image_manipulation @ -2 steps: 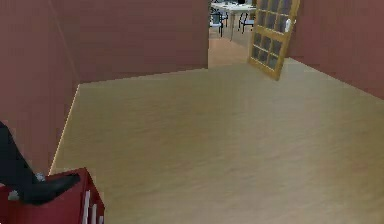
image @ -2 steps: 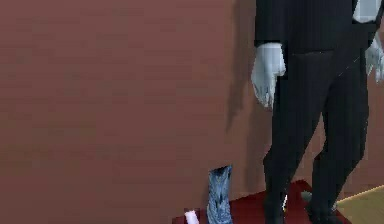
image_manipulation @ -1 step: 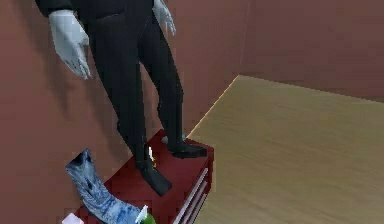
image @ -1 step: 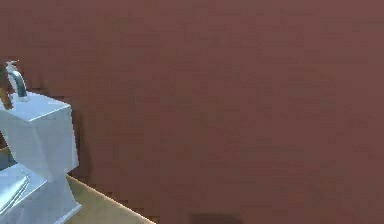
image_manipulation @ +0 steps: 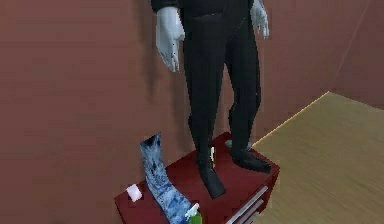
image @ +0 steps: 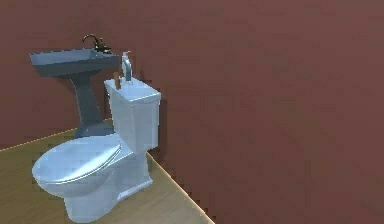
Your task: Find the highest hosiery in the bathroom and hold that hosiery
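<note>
1. A dark basin [image: 70, 62] on a pedestal and a white toilet [image: 100, 165] are backed against a dark-red wall, as plumbing would require. A small bottle [image: 127, 68] has been stood on the tank lid, presumably to be within reach. Where these lie relative to the red cabinet cannot be told.
2. At the left end of the red cabinet [image_manipulation: 262, 172] top, a small pale pink block [image_manipulation: 133, 192] is laid flat.
3. Just right of that block, still on the cabinet top, a blue patterned hosiery [image_manipulation: 160, 178] is propped upright. It is judged to be the task's thing, since it is raised off the floor by the cabinet.
4. At the cabinet's front edge, beside the foot of the hosiery, a small green-and-white thing [image_manipulation: 193, 212] is seen. What it is cannot be made out.
5. On the right half of the cabinet top, a dark figure [image_manipulation: 222, 80] with pale hands is stood like a display dummy. Whether its black legs are also clad in hosiery cannot be told, so the highest piece is not settled.
6. The state of the gripper cannot be told. A turn toward the cabinet is judged unnecessary before any reach.
</note>
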You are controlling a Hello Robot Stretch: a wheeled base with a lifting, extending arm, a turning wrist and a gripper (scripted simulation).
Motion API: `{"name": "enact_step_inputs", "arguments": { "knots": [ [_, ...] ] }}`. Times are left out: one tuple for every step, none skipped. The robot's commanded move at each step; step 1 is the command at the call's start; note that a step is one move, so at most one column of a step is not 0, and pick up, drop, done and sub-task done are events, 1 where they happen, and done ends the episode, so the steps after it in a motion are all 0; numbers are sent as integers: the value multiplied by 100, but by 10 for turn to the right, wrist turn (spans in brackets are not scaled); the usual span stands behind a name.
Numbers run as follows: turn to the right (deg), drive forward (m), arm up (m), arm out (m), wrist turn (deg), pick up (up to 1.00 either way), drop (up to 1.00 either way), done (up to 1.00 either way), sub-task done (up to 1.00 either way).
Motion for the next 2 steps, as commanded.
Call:
{"name": "enact_step_inputs", "arguments": {
  "knots": [
    [0, 0, 50, 0, 0, 0, 0, 0, 0],
    [0, 0, 6, 0, 0, 0, 0, 0, 0]
  ]
}}
